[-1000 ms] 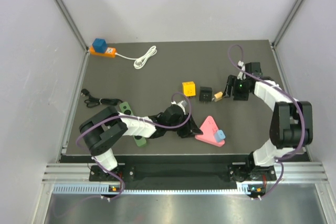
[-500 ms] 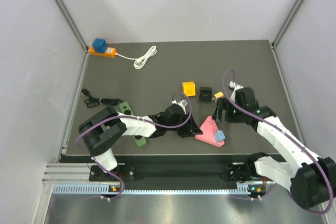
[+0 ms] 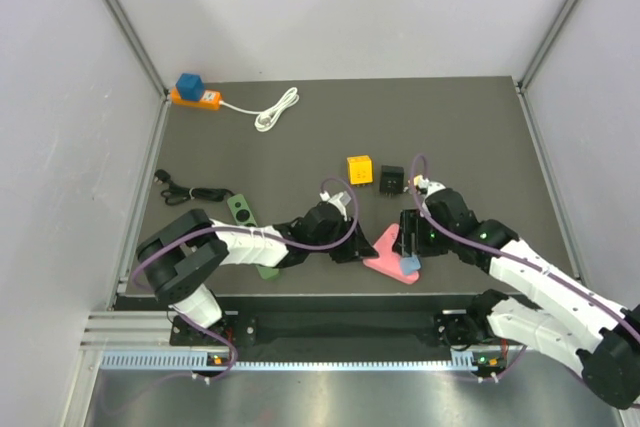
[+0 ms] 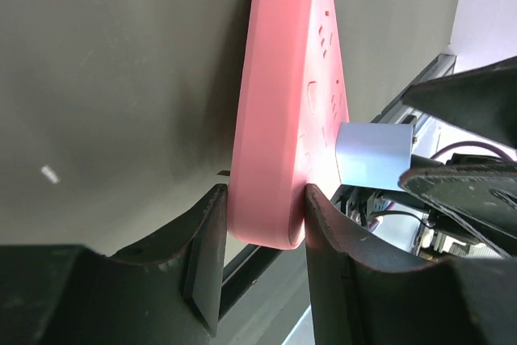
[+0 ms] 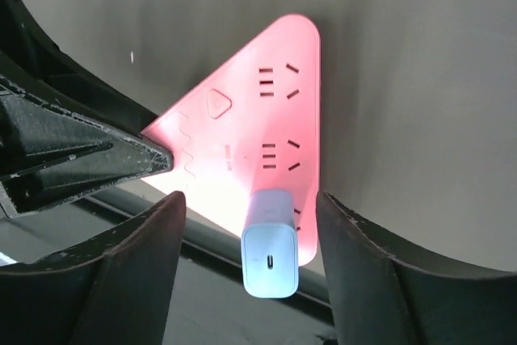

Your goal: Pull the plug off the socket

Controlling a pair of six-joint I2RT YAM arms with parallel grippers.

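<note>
A pink triangular socket (image 3: 385, 245) lies flat near the table's front edge, with a pale blue plug (image 3: 409, 265) standing in its near corner. My left gripper (image 3: 352, 247) is shut on the socket's left corner; in the left wrist view both fingers press the pink socket (image 4: 283, 78) edge at my left gripper (image 4: 262, 208), and the plug (image 4: 373, 155) shows beyond. My right gripper (image 3: 408, 237) hangs over the plug. In the right wrist view my right gripper (image 5: 249, 204) is open and straddles the plug (image 5: 271, 252) on the socket (image 5: 266, 111), with a gap on each side.
Behind the socket sit a yellow cube (image 3: 359, 168) and a black adapter (image 3: 392, 179). A green strip (image 3: 242, 210) and a black cable (image 3: 185, 190) lie at the left. An orange power strip (image 3: 197, 98) with a white cable (image 3: 278, 107) is at the back left.
My right arm has swung from the back right down to the socket and now stands over the plug. The left gripper keeps its hold; the socket has shifted slightly left.
</note>
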